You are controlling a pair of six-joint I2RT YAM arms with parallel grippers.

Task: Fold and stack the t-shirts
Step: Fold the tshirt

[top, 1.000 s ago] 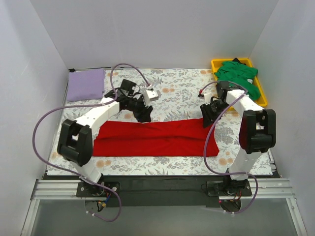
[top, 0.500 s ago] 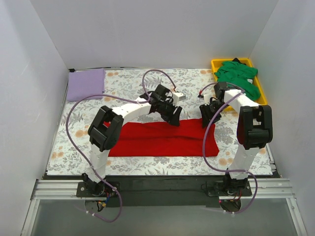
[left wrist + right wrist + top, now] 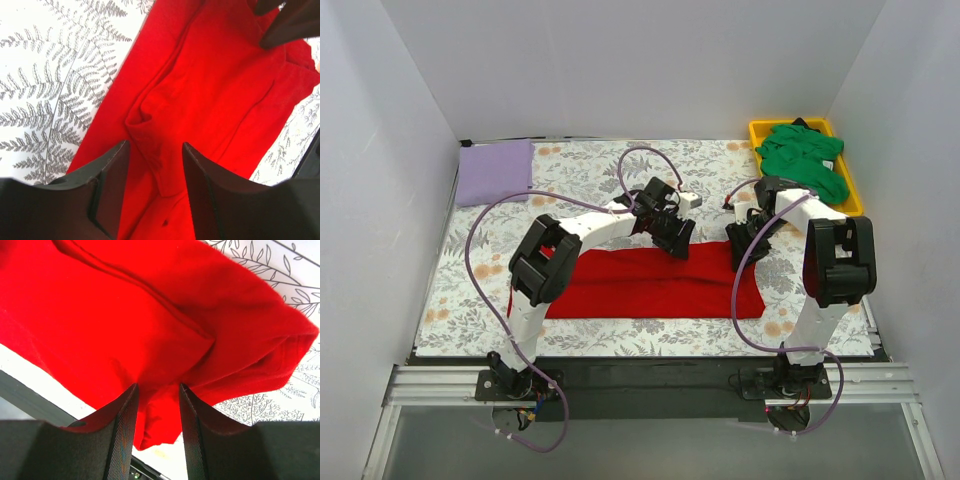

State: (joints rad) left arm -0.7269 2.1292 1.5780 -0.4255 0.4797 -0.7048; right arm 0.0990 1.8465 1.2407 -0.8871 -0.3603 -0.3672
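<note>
Left gripper (image 3: 155, 145): jaws drawn in on a raised fold of the red shirt (image 3: 650, 288), still part open and closing, with no cloth pinched yet.
Right gripper (image 3: 158, 386): jaws part open over the shirt's bunched end corner.
Red shirt: a long folded strip lying flat on the table cloth (image 3: 620, 165). It runs from the right gripper past the left gripper and on to the left. Both grippers sit at its far edge.
Lavender shirt (image 3: 495, 172): folded, well apart from the left gripper, far-left of it.
Green shirt (image 3: 805, 158): crumpled in the tray (image 3: 757, 128), near the right gripper, beyond and right of it.
</note>
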